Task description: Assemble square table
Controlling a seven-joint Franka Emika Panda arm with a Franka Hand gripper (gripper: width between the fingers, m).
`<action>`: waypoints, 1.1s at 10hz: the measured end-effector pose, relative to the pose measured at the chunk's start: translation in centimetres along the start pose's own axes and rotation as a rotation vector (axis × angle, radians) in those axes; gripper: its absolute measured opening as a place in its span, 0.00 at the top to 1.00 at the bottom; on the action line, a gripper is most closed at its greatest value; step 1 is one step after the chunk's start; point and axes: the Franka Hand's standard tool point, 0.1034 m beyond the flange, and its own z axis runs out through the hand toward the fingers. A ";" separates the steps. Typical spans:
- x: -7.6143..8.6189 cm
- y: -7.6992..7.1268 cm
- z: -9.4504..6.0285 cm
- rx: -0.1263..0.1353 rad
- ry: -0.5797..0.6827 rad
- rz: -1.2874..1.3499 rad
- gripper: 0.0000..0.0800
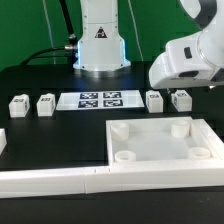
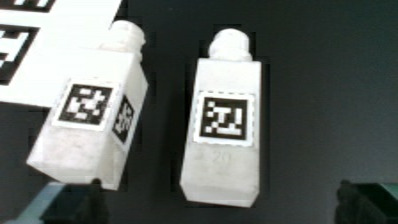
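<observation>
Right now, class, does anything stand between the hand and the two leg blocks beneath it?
Nothing visible does: in the wrist view the open hand hangs above the two leg blocks, which lie side by side, with no other part between.

The white square tabletop (image 1: 150, 142) is laid flat, sockets up, toward the desk's camera-side edge; four tagged leg blocks (image 1: 154, 100) are rowed mid-desk.

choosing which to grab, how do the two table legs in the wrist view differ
The near leg, by the marker board, is turned at a slight angle to the far leg, so their wide ends spread apart. Their tags show different patterns. Both are white, same shape, tags up.
</observation>
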 end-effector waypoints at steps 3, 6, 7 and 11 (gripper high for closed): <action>0.1 -0.2 0.2 0.001 0.004 0.006 0.19; 0.0 -1.2 3.2 -0.001 -0.062 0.021 0.19; -0.2 -1.1 3.9 -0.002 -0.076 0.023 0.19; -0.2 -1.1 5.4 -0.002 -0.107 0.025 0.19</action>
